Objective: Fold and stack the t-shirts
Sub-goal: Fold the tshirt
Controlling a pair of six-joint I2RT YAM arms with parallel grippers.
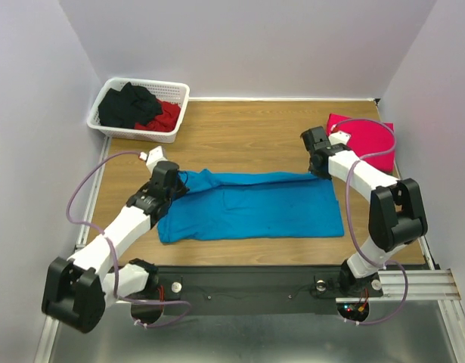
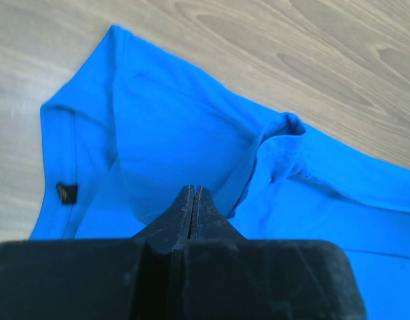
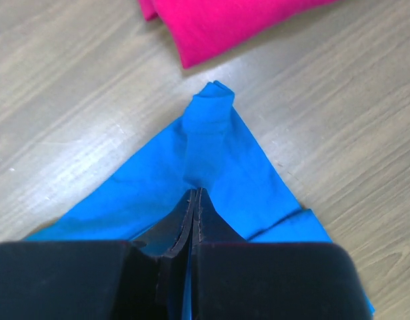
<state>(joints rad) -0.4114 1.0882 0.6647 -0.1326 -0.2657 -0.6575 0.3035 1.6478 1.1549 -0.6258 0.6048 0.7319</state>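
- Turquoise-blue cloth t-shirt (image 1: 255, 212) lies flat, frame centre.
- Left gripper (image 1: 179, 181) at its upper-left edge, fingers pressed together; grasp unclear.
- Right gripper (image 1: 320, 171) clenched on its upper-right corner.

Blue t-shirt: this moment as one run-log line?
blue t-shirt: spread on table | left gripper: shut on its far-left edge | right gripper: shut on its far-right corner | pink t-shirt: folded, far right

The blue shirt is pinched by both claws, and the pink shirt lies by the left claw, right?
Not quite: the top view shows the pink shirt beside the right gripper, not the left gripper. Both do pinch the blue shirt.
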